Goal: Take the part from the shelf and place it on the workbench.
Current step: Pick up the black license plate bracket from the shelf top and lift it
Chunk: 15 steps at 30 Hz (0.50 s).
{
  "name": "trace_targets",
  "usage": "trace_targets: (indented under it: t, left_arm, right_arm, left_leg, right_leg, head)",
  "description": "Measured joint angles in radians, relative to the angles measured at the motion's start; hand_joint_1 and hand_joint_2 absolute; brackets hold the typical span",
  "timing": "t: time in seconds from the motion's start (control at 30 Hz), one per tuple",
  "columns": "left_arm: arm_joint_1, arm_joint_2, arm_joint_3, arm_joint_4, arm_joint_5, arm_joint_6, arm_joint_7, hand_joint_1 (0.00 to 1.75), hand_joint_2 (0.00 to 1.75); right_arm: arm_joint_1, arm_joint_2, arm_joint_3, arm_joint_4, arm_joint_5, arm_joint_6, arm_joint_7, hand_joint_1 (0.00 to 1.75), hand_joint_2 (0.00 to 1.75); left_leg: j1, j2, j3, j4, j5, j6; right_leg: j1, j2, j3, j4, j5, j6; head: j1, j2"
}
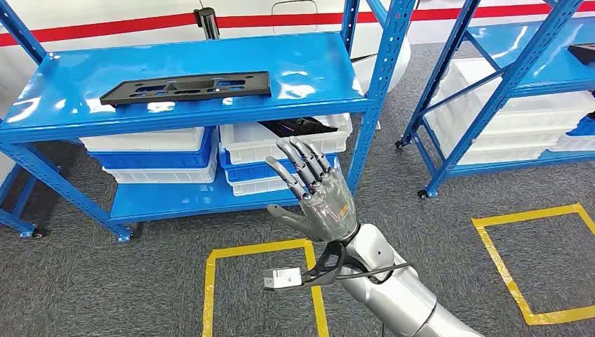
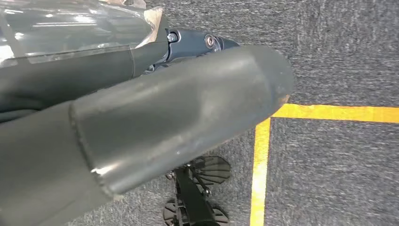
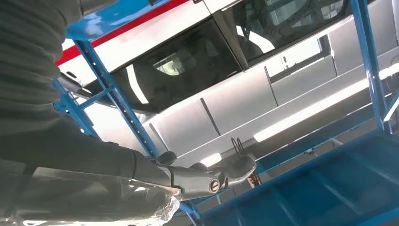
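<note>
Right arm: silver, comes up from the lower edge of the head view.
Right hand (image 1: 319, 200): raised in front of the near shelf unit, fingers (image 1: 298, 160) spread and pointing up toward the shelf; grasps nothing, touches nothing. In the right wrist view its dark fingers (image 3: 207, 179) stretch out loosely against blue shelf framing.
Left hand (image 2: 141, 117): seen very close in the left wrist view, a thick grey thumb over grey carpet; cannot tell whether it is released or clenched.
Floor: grey carpet, yellow tape squares (image 1: 210, 281) marked on it, one under the right arm, another off to the right.
Lower shelf: white and blue bins (image 1: 158, 158) stacked under the top deck; one white bin (image 1: 288, 137) just beyond the fingertips holds dark items, too small to tell.
Part (image 1: 186, 88): flat black plate with cut-outs, lying flat on the blue top shelf (image 1: 309, 60), near the middle of its width, well apart from the right hand.
Second shelf unit (image 1: 491, 91): blue, to the right, white bins on it.
Far: white vehicle behind a red barrier belt.
</note>
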Motion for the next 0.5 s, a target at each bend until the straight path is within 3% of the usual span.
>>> trace_targets:
  t: [0.5]
  left_arm:
    - [0.003, -0.001, -0.001, 0.001, 0.01, 0.034, -0.012, 0.0, 0.0]
  right_arm:
    - [-0.011, 0.021, 0.018, 0.015, -0.035, -0.002, -0.048, 0.0, 1.75]
  left_leg:
    - [0.0, -0.001, -0.006, 0.01, -0.004, 0.005]
  right_leg:
    - [-0.005, 0.0, 0.001, 0.0, 0.002, 0.003]
  head:
    - [0.0, 0.0]
